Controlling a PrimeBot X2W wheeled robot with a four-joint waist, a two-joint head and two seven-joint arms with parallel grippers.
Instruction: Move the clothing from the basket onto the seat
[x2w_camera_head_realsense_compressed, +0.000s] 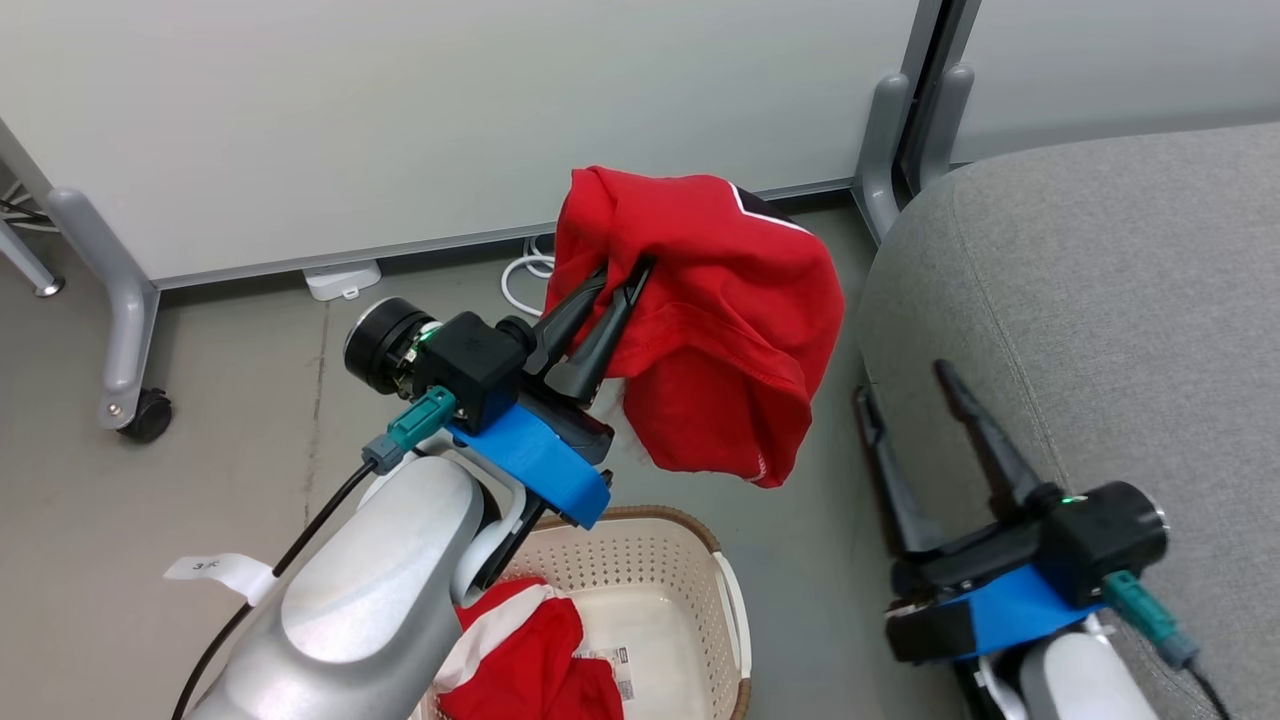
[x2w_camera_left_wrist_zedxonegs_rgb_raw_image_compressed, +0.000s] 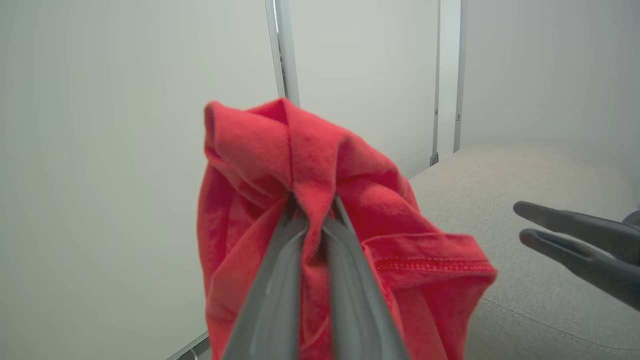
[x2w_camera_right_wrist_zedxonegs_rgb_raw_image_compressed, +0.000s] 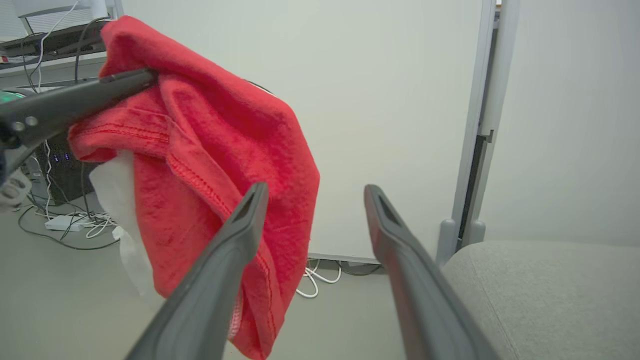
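A red garment (x2w_camera_head_realsense_compressed: 715, 330) hangs in the air above the floor, pinched in my left gripper (x2w_camera_head_realsense_compressed: 622, 275), which is shut on a fold of it (x2w_camera_left_wrist_zedxonegs_rgb_raw_image_compressed: 312, 200). It hangs left of the grey seat (x2w_camera_head_realsense_compressed: 1100, 300). More red clothing with white trim (x2w_camera_head_realsense_compressed: 525, 655) lies in the cream basket (x2w_camera_head_realsense_compressed: 680, 560) below my left arm. My right gripper (x2w_camera_head_realsense_compressed: 905, 378) stands open and empty by the seat's left edge, to the right of the hanging garment (x2w_camera_right_wrist_zedxonegs_rgb_raw_image_compressed: 200, 150).
White partition panels (x2w_camera_head_realsense_compressed: 400, 120) on grey wheeled legs (x2w_camera_head_realsense_compressed: 125, 330) stand behind. A white cable (x2w_camera_head_realsense_compressed: 520, 275) and a power adapter (x2w_camera_head_realsense_compressed: 342, 280) lie on the floor at the panel's foot. Grey posts (x2w_camera_head_realsense_compressed: 885, 150) rise beside the seat.
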